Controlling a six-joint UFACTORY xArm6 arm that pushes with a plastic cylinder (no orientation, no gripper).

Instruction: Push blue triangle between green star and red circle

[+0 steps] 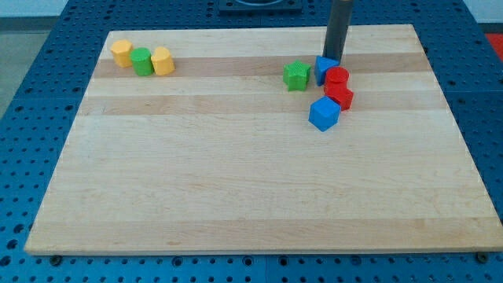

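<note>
The blue triangle [323, 67] sits near the view's top right, touching the left side of the red circle [338, 77], with a small gap to the green star [296, 75] on its left. My tip [334, 60] stands just above and right of the blue triangle, touching or nearly touching its upper edge, right above the red circle.
A second red block [340, 96] lies just below the red circle, and a blue cube [323, 114] below that. At the top left a yellow block [121, 53], a green cylinder [142, 61] and another yellow block [163, 60] stand in a row.
</note>
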